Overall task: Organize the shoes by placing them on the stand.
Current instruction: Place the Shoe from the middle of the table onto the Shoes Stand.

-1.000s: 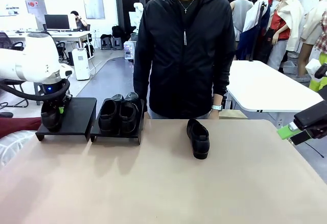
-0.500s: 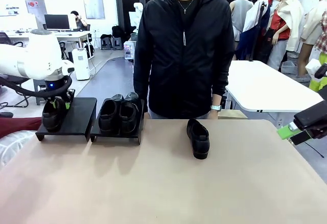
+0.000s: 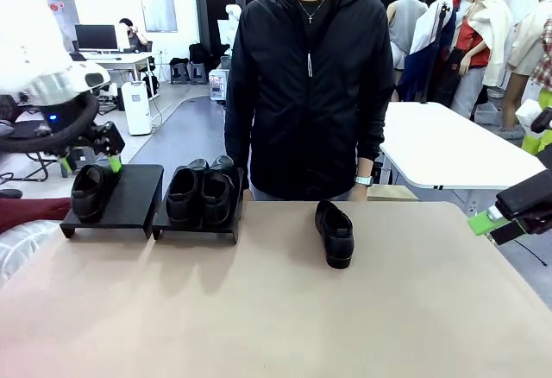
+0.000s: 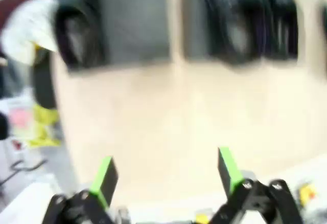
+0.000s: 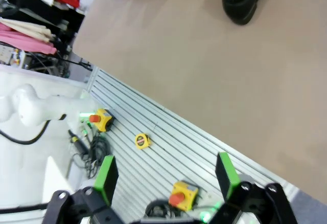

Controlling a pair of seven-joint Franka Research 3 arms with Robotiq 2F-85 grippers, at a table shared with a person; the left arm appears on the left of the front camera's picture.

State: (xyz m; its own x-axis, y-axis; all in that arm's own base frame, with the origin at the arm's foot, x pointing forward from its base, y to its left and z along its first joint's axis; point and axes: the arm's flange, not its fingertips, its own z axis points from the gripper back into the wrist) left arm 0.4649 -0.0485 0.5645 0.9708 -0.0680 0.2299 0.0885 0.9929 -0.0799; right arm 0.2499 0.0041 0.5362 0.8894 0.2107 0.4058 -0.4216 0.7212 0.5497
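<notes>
Since a second earlier, the left gripper (image 3: 89, 164) had let go of the shoe on the left platform (image 3: 89, 192) and lifted clear, its green pads spread apart and empty just above and behind the heel. That shoe sat at the left edge of the left platform of the stand (image 3: 134, 195), toe toward the person's side. Two more shoes (image 3: 200, 194) stood side by side on the right platform, filling it. The fourth shoe (image 3: 334, 232) lay on the bare table (image 3: 276, 309) in front of the person (image 3: 306, 85), well apart from the stand.

The right gripper (image 5: 163, 180) hung off the table's right edge, fingers wide and holding nothing; its camera caught the loose shoe at the top of the picture.

To my eye three of four were placed, and the last step would be fetching that loose shoe to the free spot beside the first.

All four looked alike: black, glossy, round-toed, low-heeled. The left wrist picture was too blurred to add much.
</notes>
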